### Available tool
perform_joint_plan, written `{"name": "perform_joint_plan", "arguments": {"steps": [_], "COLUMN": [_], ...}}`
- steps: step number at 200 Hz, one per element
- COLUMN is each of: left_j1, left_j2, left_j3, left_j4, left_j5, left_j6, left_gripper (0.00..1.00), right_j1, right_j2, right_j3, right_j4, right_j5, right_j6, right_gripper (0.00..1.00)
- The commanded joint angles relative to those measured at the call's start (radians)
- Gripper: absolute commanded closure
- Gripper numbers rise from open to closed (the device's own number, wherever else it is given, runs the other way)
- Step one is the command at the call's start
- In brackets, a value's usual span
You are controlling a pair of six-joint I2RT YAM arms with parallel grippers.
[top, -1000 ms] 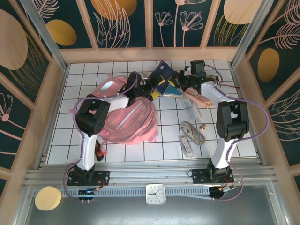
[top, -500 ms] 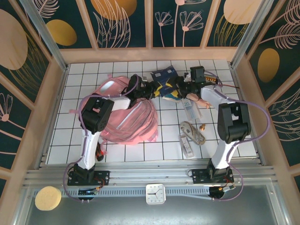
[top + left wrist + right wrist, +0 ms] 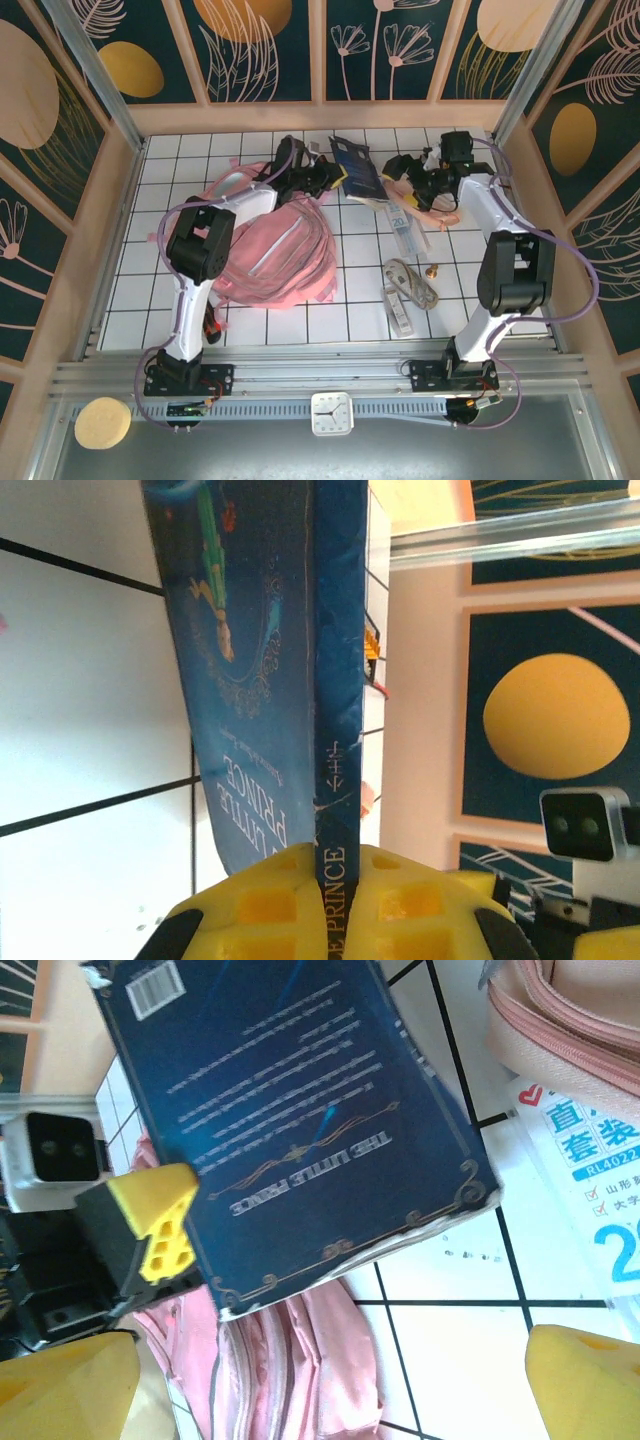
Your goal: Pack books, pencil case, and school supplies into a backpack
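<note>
Fingers (image 3: 262,905) of the left gripper (image 3: 338,880) clamp the navy book (image 3: 270,660) at its spine, and the book stands on edge over the white table (image 3: 180,170). Right gripper (image 3: 320,1380) is wide open facing the book's back cover, its yellow fingertips well apart and touching nothing. From above, the book sits between the two grippers, just past the backpack (image 3: 280,250), which lies flat. Pencil case (image 3: 440,214) lies under the right arm. Ruler (image 3: 398,305) and cord (image 3: 412,280) lie right of the backpack.
</note>
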Motion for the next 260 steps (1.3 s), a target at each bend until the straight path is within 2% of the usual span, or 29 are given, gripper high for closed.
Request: {"name": "perform_joint_plan", "arguments": {"steps": [1,27,42,59,88,133,175,209,221,241,251,260], "left_j1": [0.042,0.061,0.065,0.074,0.075,0.075,0.075,0.077,0.080,0.087,0.090,0.093], "left_j2": [-0.111,-0.169,-0.204,-0.249,-0.282,-0.348,-0.381,-0.397,-0.403,-0.411,-0.409,-0.409], "left_j3": [-0.006,-0.018,-0.041,-0.116,-0.193,-0.262,-0.361,-0.381,-0.376,-0.352,-0.344,-0.337], "left_j4": [-0.033,-0.003,0.044,0.234,0.555,0.571,0.757,0.634,0.490,0.247,0.191,0.150], "left_j5": [0.127,0.247,0.298,0.333,0.389,0.420,0.418,0.439,0.452,0.446,0.442,0.434], "left_j6": [0.089,0.080,0.053,-0.078,-0.315,-0.321,-0.445,-0.346,-0.245,-0.049,0.006,0.036], "left_gripper": [1.00,1.00,1.00,1.00,1.00,1.00,1.00,1.00,1.00,1.00,1.00,1.00], "right_j1": [-0.023,-0.025,-0.015,-0.006,0.011,0.041,0.051,0.053,0.047,0.041,0.041,0.041], "right_j2": [0.049,0.062,0.082,0.099,0.099,0.121,0.136,0.091,0.067,0.032,0.018,0.003], "right_j3": [-0.005,-0.023,-0.004,0.010,-0.011,0.027,-0.015,-0.057,-0.068,-0.078,-0.086,-0.095], "right_j4": [0.040,0.191,0.219,0.216,0.347,0.493,0.798,0.887,0.860,0.810,0.805,0.800], "right_j5": [-0.162,-0.280,-0.321,-0.329,-0.379,-0.432,-0.501,-0.500,-0.494,-0.500,-0.510,-0.514], "right_j6": [-0.069,-0.022,-0.031,-0.051,0.004,0.087,0.290,0.336,0.319,0.292,0.291,0.292], "right_gripper": [0.01,0.01,0.01,0.01,0.01,0.01,0.01,0.02,0.06,0.23,0.32,0.44]}}
